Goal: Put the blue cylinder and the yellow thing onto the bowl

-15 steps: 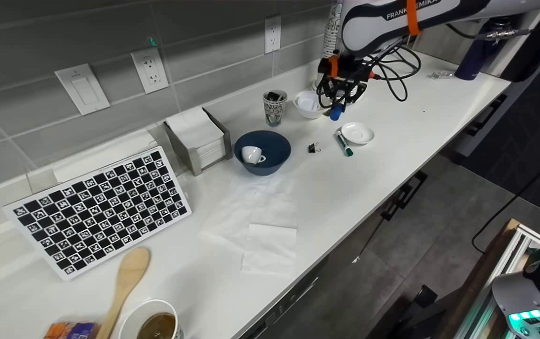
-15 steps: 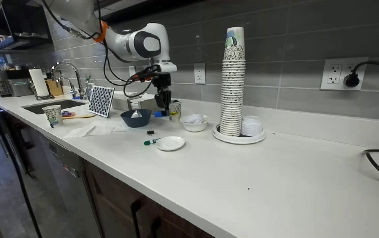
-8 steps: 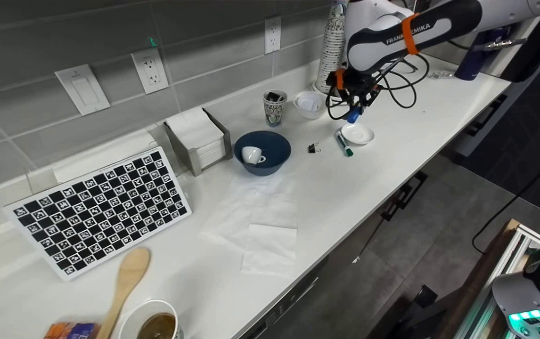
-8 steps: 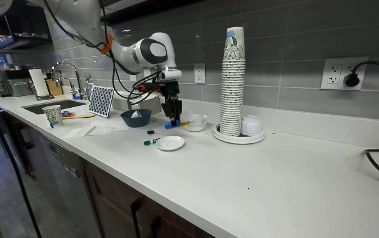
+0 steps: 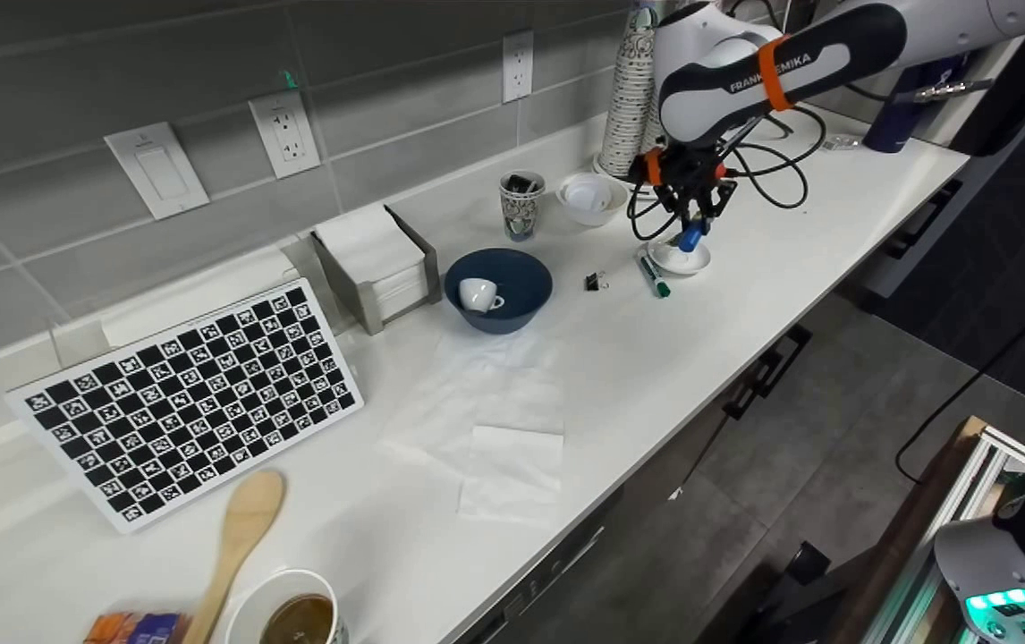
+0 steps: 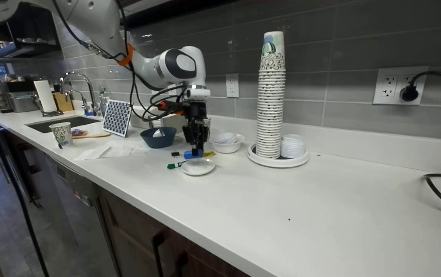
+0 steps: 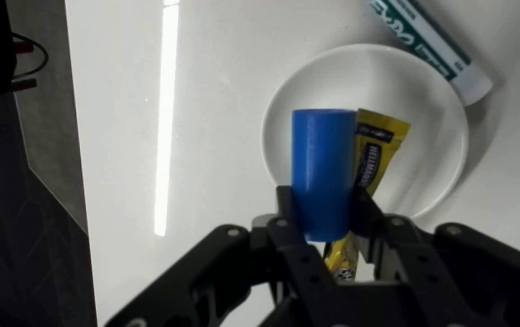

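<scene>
My gripper [image 7: 322,202] is shut on the blue cylinder [image 7: 323,154], one finger on each side of it. The yellow thing [image 7: 375,150], a Hellmann's packet, is pinched along with it, partly hidden behind the cylinder and right finger. The bowl [image 7: 437,136], a shallow white dish, is below them in the wrist view. In both exterior views the cylinder [image 5: 691,236] [image 6: 192,154] and packet [image 6: 209,154] [image 5: 674,241] are low, close above or at the dish [image 5: 679,264] [image 6: 198,168]. Whether they touch it I cannot tell.
A green marker [image 5: 653,273] lies against the dish, with a binder clip [image 5: 595,282] nearby. A dark blue bowl [image 5: 526,295] holds a white cup. A white bowl [image 6: 226,147] of lids, a patterned cup [image 5: 520,215] and a tall cup stack [image 6: 271,111] stand behind.
My gripper has come down from near the white bowl of lids to the dish, carrying the blue cylinder and yellow packet. The other objects have not moved.
</scene>
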### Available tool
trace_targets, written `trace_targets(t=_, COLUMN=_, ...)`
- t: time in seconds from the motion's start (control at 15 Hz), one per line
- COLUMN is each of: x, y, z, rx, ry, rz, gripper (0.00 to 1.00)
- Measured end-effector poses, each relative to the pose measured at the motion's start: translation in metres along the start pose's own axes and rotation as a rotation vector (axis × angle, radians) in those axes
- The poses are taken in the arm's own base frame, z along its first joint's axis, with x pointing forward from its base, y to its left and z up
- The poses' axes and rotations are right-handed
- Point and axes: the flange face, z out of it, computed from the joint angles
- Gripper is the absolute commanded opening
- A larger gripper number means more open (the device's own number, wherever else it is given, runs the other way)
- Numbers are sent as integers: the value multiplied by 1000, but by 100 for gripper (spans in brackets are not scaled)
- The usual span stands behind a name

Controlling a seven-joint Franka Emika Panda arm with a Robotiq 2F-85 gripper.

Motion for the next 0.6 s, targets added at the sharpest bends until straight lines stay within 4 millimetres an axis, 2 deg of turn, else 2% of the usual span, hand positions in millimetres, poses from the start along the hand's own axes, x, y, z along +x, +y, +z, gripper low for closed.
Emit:
trace_targets(t=0.4, x=-14, y=-9, z=21, rx=-12, ry=-103, rz=-12, gripper=9)
trace_targets(t=0.6, x=-13, y=-13, z=28, rx=-8, ry=-130, rz=3, gripper=9)
